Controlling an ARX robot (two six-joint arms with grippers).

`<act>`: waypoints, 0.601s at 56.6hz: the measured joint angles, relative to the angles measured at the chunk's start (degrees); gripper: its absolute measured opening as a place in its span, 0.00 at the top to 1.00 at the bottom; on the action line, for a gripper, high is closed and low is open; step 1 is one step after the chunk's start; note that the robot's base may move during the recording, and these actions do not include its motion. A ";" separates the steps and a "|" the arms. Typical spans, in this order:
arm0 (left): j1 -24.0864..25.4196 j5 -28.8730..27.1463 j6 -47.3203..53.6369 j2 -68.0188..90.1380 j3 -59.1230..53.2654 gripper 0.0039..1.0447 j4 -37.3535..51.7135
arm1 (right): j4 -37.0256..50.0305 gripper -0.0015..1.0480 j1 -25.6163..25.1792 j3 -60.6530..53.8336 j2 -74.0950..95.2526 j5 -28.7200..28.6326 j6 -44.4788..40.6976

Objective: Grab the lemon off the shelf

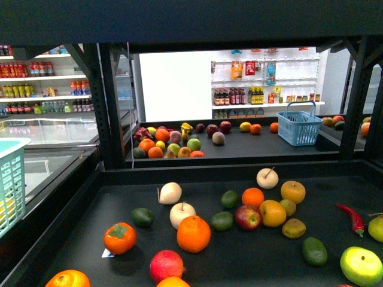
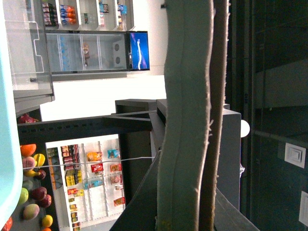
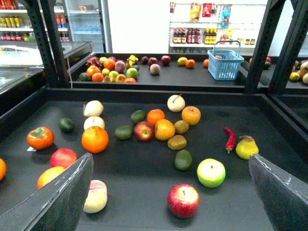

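The lemon (image 1: 288, 207) is a small yellow oval fruit on the near dark tray of the black shelf (image 1: 84, 239). It lies between two larger yellow-orange fruits and a dull lumpy fruit (image 1: 294, 228). It also shows in the right wrist view (image 3: 181, 126). My right gripper (image 3: 171, 159) is open and empty, hanging above the tray's near part, well short of the lemon. My left gripper (image 2: 211, 96) is shut on nothing, its pads pressed together, off to the side of the shelf. Neither arm shows in the front view.
Close under the right gripper lie a red apple (image 3: 183, 199), a green apple (image 3: 211, 172), an avocado (image 3: 183, 160) and a pale peach (image 3: 95, 196). An orange (image 1: 193, 233), a red chilli (image 1: 353, 218) and other fruit are scattered round. A blue basket (image 1: 298, 125) stands on the far tray.
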 joint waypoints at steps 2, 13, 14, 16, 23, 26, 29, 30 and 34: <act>0.15 0.09 0.55 0.00 -0.15 0.83 0.07 | 0.00 0.07 0.00 0.00 0.00 0.00 0.00; 0.74 0.72 2.01 -0.11 -2.40 0.48 0.44 | 0.00 0.07 0.00 0.00 0.00 0.00 0.00; 0.76 0.74 2.01 -0.11 -2.80 0.43 0.44 | 0.00 0.07 0.00 0.00 0.00 0.00 0.00; 0.90 0.94 2.21 -0.24 -3.32 0.34 0.44 | 0.00 0.07 0.00 0.00 0.00 0.00 0.00; 2.23 2.82 4.66 -3.65 -8.04 0.08 0.37 | 0.00 0.07 0.00 0.00 0.00 0.00 0.00; 2.86 3.08 5.60 -5.49 -9.27 0.06 0.07 | 0.00 0.07 0.00 0.00 0.00 0.00 0.00; 3.63 3.23 6.43 -8.24 -10.38 0.08 -0.87 | 0.00 0.07 0.00 0.00 -0.02 0.00 0.00; 3.82 3.23 6.56 -8.83 -10.56 0.07 -1.20 | 0.00 0.07 0.00 0.00 -0.02 0.00 0.00; 4.50 3.87 7.52 -11.63 -11.85 0.07 -3.32 | 0.00 0.07 0.00 0.00 -0.02 0.00 0.00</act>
